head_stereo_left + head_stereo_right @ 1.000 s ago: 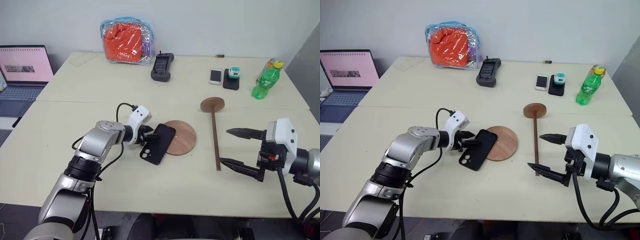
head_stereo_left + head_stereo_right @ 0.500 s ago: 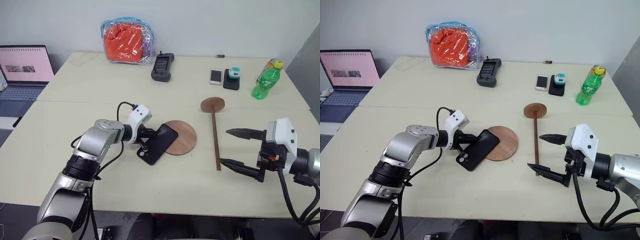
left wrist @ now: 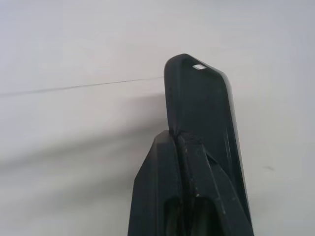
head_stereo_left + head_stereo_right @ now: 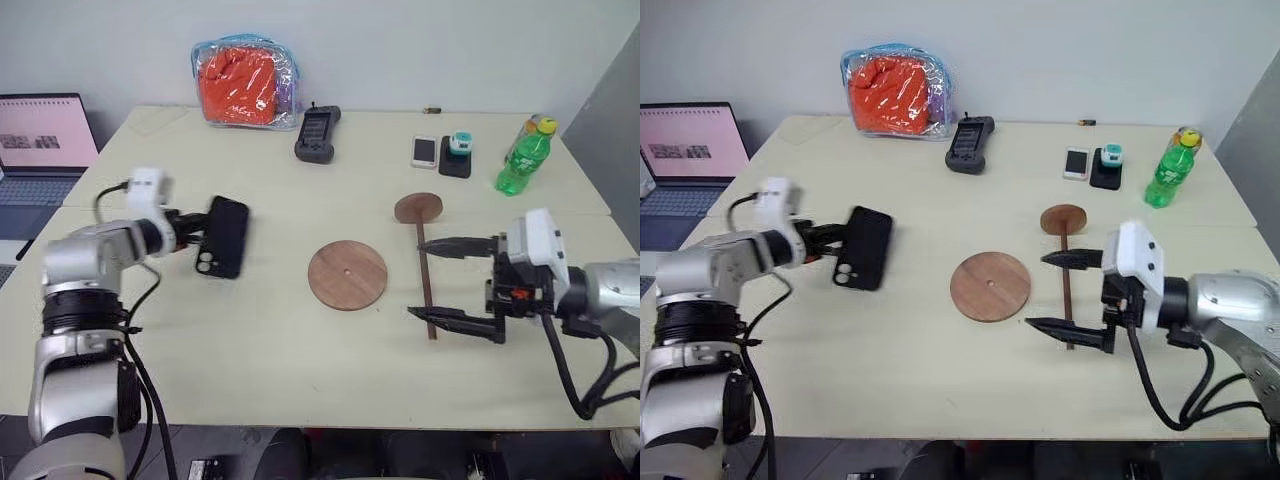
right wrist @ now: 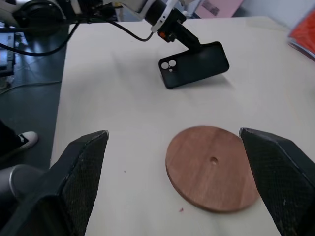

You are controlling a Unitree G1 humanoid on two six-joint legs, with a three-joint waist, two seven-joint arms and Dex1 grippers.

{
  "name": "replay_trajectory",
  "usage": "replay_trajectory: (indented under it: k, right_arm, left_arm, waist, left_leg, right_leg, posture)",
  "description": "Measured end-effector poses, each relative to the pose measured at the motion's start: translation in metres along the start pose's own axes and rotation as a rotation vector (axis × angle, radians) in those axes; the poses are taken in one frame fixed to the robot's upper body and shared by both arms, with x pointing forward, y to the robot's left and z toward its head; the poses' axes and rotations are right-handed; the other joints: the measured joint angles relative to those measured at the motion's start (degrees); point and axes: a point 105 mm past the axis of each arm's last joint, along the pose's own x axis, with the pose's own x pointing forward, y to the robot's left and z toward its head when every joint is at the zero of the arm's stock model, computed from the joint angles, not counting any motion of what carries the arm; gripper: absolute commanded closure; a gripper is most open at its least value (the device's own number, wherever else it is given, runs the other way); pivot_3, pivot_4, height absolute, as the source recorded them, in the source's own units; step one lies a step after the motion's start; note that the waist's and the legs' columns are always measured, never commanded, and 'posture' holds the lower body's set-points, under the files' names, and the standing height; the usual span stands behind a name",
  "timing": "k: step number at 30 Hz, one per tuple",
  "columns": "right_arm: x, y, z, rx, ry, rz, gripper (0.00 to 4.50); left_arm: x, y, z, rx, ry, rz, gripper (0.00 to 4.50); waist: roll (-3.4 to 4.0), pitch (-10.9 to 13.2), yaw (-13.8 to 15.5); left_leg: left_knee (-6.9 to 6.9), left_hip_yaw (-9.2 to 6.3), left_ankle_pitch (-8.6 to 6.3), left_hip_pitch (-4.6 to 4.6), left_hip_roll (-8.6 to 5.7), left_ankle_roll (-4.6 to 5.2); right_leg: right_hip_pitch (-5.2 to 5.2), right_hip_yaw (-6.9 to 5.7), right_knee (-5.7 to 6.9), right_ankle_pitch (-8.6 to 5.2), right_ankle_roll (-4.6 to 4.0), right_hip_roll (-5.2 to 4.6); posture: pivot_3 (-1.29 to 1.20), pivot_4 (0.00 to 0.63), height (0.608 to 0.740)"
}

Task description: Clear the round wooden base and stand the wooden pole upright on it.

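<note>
The left gripper (image 4: 192,236), fingers clamped on the black phone (image 4: 224,236), has carried it off the round wooden base (image 4: 347,274) to the base's 9 o'clock, well apart. The base now lies bare mid-table, centre hole showing. The wooden pole (image 4: 424,262) lies flat at its 3 o'clock. The right gripper (image 4: 438,280), fingers spread wide and empty, has shifted left to hover well above the pole.

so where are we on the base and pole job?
Done: the round wooden base is clear, centre hole showing. In hand: the left tool is shut on the black phone, held out to the left of the base, not yet set down. Left: the wooden pole lies flat on the table; the right tool is open well above it, no grip yet.
</note>
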Motion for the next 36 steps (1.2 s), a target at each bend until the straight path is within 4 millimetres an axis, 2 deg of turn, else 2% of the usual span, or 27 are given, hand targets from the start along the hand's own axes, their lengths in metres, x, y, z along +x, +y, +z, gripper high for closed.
replay_trajectory:
  k: [3,7,14,19,23,25,26,27,29,30,32,34,36]
  right_arm:
    - [0.012,0.0,0.003,-0.004,-0.019,0.072,0.0]
    - [0.019,-0.002,0.003,-0.003,-0.021,0.112,0.0]
    - [0.019,-0.001,0.002,0.001,-0.02,0.133,0.0]
    - [0.019,0.0,0.001,0.0,-0.02,0.146,0.0]
    - [0.02,0.0,0.001,-0.009,-0.023,0.142,0.0]
    - [0.019,-0.001,0.0,-0.011,-0.021,0.135,0.0]
    - [0.018,-0.001,-0.001,-0.012,-0.021,0.129,0.0]
    - [0.016,-0.002,-0.003,-0.009,-0.014,0.112,0.0]
    - [0.012,-0.008,-0.006,-0.005,0.01,0.062,0.0]
    - [0.01,-0.015,-0.009,-0.007,0.035,0.011,0.0]
    - [0.004,-0.027,-0.017,0.01,0.088,-0.071,0.0]
    - [-0.004,-0.048,-0.03,0.092,0.16,-0.221,0.0]
    - [-0.014,-0.065,-0.043,0.172,0.22,-0.352,0.0]
  left_arm:
    - [-0.005,0.035,-0.015,-0.108,-0.004,0.122,4.46]
    - [-0.008,0.056,-0.027,-0.11,-0.002,0.207,4.46]
    - [-0.01,0.057,-0.029,-0.057,0.003,0.196,3.2]
    - [-0.014,0.054,-0.031,0.016,0.01,0.185,2.1]
    - [-0.036,0.065,-0.031,0.148,0.023,0.226,1.31]
    - [-0.048,0.067,-0.018,0.271,-0.01,0.24,0.93]
    - [-0.055,0.06,-0.002,0.368,-0.056,0.215,0.93]
    - [-0.059,0.039,0.015,0.472,-0.112,0.131,0.93]
    - [-0.06,-0.007,0.035,0.632,-0.164,-0.072,0.93]
    - [-0.061,-0.037,0.038,0.733,-0.173,-0.21,0.93]
    - [-0.062,-0.074,0.029,0.871,-0.142,-0.396,0.93]
    - [-0.058,-0.106,0.002,1.001,-0.059,-0.596,0.93]
    - [-0.054,-0.128,-0.017,1.049,-0.018,-0.723,0.93]
  waist:
    - [-0.07,0.0,0.3]
    - [-0.23,-0.1,0.8]
    - [-0.24,-0.1,0.3]
    - [-0.24,-0.1,0.1]
    - [-0.24,-0.1,-0.3]
    - [-0.24,-0.1,-0.1]
    - [-0.24,-0.1,0.0]
    - [-0.26,-0.1,0.5]
    - [-0.26,-0.1,1.6]
    - [-0.25,-0.1,2.1]
    - [-0.24,-0.1,2.1]
    - [-0.22,-0.1,1.6]
    - [-0.22,-0.1,1.3]
  left_leg:
    - [0.04,-0.02,0.01,-0.14,-0.04,-0.02]
    - [0.11,-0.02,0.03,-0.31,-0.06,-0.05]
    - [0.11,0.05,0.03,-0.32,-0.02,-0.04]
    - [0.1,0.05,0.02,-0.32,0.03,-0.03]
    - [0.07,0.05,0.02,-0.32,0.11,-0.04]
    - [0.04,-0.01,0.02,-0.32,0.12,-0.04]
    - [0.04,-0.02,0.02,-0.32,0.12,-0.04]
    - [0.08,-0.08,0.02,-0.39,0.06,-0.04]
    - [0.14,-0.08,0.03,-0.5,-0.08,-0.06]
    - [0.16,-0.03,0.04,-0.49,-0.18,-0.06]
    - [0.16,0.15,0.03,-0.46,-0.2,-0.05]
    - [0.15,0.23,0.03,-0.41,-0.12,-0.05]
    - [0.13,0.22,0.02,-0.43,-0.01,-0.04]
  right_leg:
    - [-0.12,-0.04,0.02,0.0,0.0,-0.09]
    - [-0.3,-0.05,0.11,0.0,0.01,-0.15]
    - [-0.44,0.0,0.31,0.0,0.0,-0.13]
    - [-0.46,0.02,0.33,0.0,0.0,-0.12]
    - [-0.5,0.09,0.34,0.0,0.0,-0.1]
    - [-0.5,0.1,0.34,0.0,0.0,-0.1]
    - [-0.49,0.11,0.33,0.0,0.0,-0.1]
    - [-0.45,0.08,0.3,0.0,0.0,-0.17]
    - [-0.45,0.07,0.26,0.0,0.0,-0.22]
    - [-0.42,0.07,0.25,0.0,0.0,-0.22]
    - [-0.42,0.09,0.25,0.01,0.01,-0.2]
    - [-0.45,0.13,0.29,0.01,0.0,-0.1]
    - [-0.49,0.13,0.32,0.0,0.0,-0.05]
  posture:
    - [0.0,0.15,0.74]
    - [0.0,0.15,0.74]
    - [0.0,0.15,0.74]
    - [0.0,0.15,0.74]
    - [0.0,0.15,0.74]
    - [0.0,0.15,0.74]
    - [0.0,0.15,0.74]
    - [0.0,0.15,0.74]
    - [0.0,0.15,0.74]
    - [0.0,0.15,0.74]
    - [0.0,0.15,0.74]
    - [0.0,0.15,0.74]
    - [0.0,0.15,0.74]
